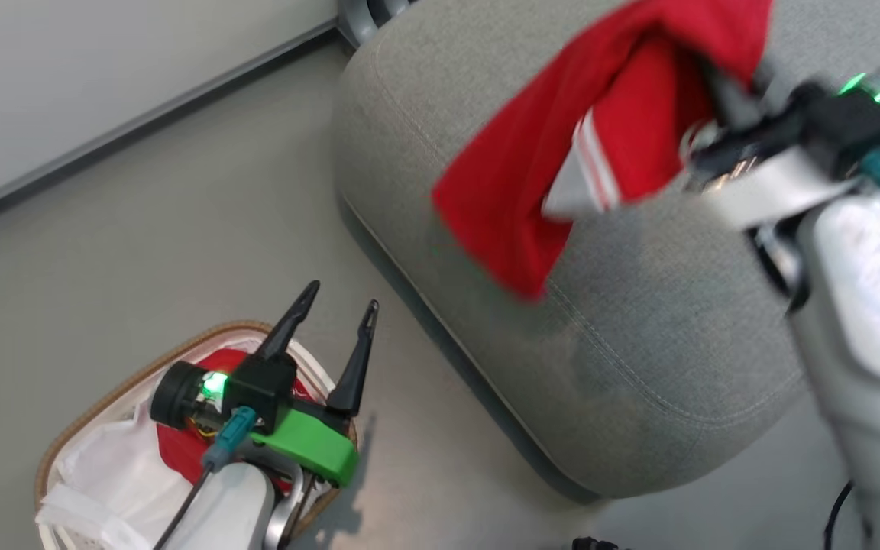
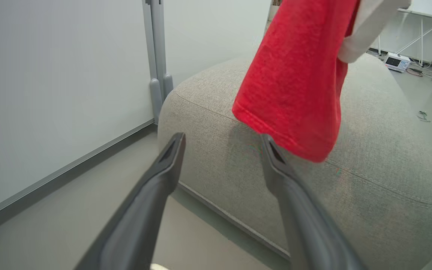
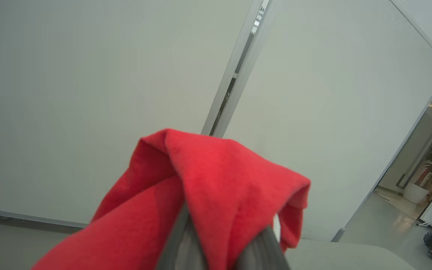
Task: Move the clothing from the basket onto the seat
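Red clothing [image 1: 176, 454] is lying in the basket [image 1: 173, 350] at left as we are holding our left gripper [image 1: 341, 302] spread above it; our right gripper [image 3: 219, 243] is pinching another red garment [image 1: 501, 198] over the grey seat [image 1: 638, 344].

Soft, faintly fuzzy knit cloth on the red garment [image 1: 623, 114], with smoother white striped trim, and the seat [image 1: 638, 344] shows coarse, matt grey woven fabric with stitched seams. Down at the basket [image 1: 104, 396], a brown woven rim surrounds the thin, crinkly white liner [image 1: 111, 458]. The left gripper [image 1: 341, 296] has matt dark plastic fingers, the green shell [image 1: 310, 443] behind them looks like glossy plastic, and the floor [image 1: 142, 252] is smooth, matt grey.
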Available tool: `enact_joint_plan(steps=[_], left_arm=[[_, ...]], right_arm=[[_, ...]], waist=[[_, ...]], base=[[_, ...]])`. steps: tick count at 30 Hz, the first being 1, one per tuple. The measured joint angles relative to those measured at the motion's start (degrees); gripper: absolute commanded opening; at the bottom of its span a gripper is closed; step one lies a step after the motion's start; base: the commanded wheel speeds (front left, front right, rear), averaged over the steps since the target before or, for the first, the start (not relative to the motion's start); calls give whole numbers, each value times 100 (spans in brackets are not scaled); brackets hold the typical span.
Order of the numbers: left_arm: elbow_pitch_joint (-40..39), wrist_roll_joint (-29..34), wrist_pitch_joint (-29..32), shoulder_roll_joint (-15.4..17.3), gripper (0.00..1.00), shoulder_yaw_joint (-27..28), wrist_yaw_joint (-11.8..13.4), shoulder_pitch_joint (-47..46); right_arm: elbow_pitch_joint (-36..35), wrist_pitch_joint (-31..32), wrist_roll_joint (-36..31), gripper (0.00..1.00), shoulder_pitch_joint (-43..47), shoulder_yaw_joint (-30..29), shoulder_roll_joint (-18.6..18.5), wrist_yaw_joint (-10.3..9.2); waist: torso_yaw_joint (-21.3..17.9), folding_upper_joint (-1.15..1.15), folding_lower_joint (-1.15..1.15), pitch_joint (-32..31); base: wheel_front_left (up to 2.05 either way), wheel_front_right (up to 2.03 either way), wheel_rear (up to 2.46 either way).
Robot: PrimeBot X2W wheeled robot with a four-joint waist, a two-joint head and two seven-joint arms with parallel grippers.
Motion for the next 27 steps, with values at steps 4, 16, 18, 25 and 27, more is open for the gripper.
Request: enact_joint_plan(steps=[4,16,18,25,27], left_arm=[[-71,2,0,147,100,-107,0,-161],[-285,-156,0,552,100,-470,-1,-769],[-288,-174,1,620,100,-521,0,-862],[-277,-263,0,706,100,-468,0,-1017],[-283,-271,0,704,100,-386,0,-1017]], right_arm=[[334,-1,-149,0,-951,-404,-274,0],[2130,-10,-657,0,-2259,-1324,-489,0],[2452,-10,-764,0,-2247,-1552,-374,0],[3229,-9,-1294,0,-1619,-2563,-94,0],[3253,-9,-1429,0,-1389,-2717,-58,0]], waist=[[76,0,0,282],[663,0,0,1166],[763,0,0,1334],[1070,0,1,1771],[1158,0,1,1833]], base=[[0,0,0],[0,0,0],[0,0,0],[0,0,0],[0,0,0]])
